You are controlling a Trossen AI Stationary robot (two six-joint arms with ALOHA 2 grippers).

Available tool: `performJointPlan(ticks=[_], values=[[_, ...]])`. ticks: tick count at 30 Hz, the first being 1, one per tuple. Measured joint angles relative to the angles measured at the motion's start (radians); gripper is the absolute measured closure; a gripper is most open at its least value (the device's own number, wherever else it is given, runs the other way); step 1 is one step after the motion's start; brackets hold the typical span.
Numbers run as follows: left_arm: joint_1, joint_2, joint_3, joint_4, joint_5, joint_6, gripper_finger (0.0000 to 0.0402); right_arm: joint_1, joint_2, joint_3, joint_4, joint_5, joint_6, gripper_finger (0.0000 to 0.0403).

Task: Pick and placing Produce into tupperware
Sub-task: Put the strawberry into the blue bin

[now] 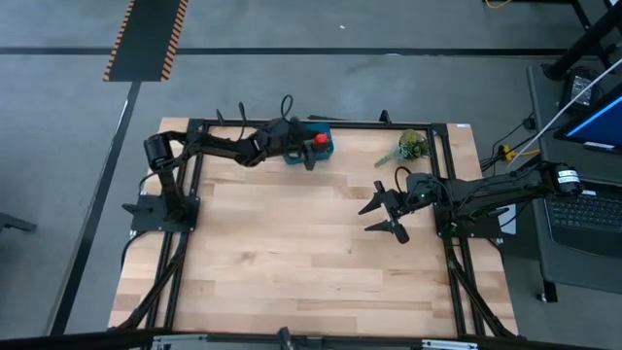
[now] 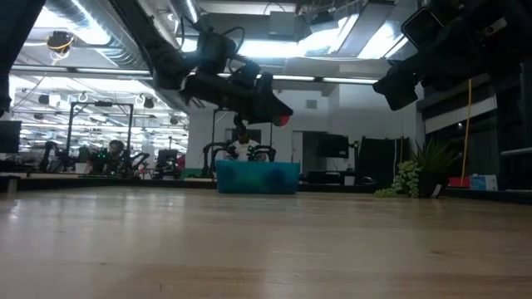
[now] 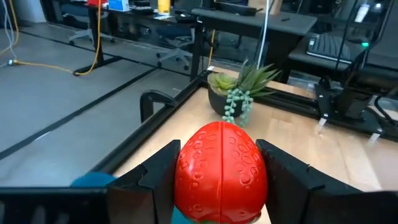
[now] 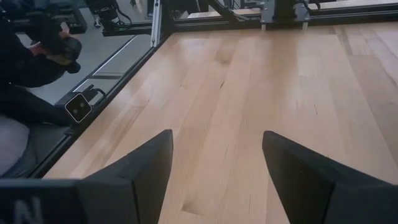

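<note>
Red strawberry (image 3: 221, 171) sits clamped in the left pincer (image 1: 313, 146), hanging just above the blue tupperware (image 1: 309, 144) at the desk's (image 1: 292, 253) far edge. Released off-centre, it might clip the rim and roll away. Left arm reaches across; right pincer (image 1: 389, 209) waits with fingers apart over bare desk.

Left hand (image 1: 313, 148) clamped raised; right hand (image 1: 386, 215) spread wide, hovering.
</note>
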Motion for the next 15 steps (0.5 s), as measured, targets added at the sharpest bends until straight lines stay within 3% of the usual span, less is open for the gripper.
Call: performJointPlan(ticks=[15], values=[[0.083, 0.000, 0.211, -0.466, -0.030, 0.110, 0.0224, 0.000, 0.000, 0.000, 0.000, 0.000, 0.000, 0.0153]])
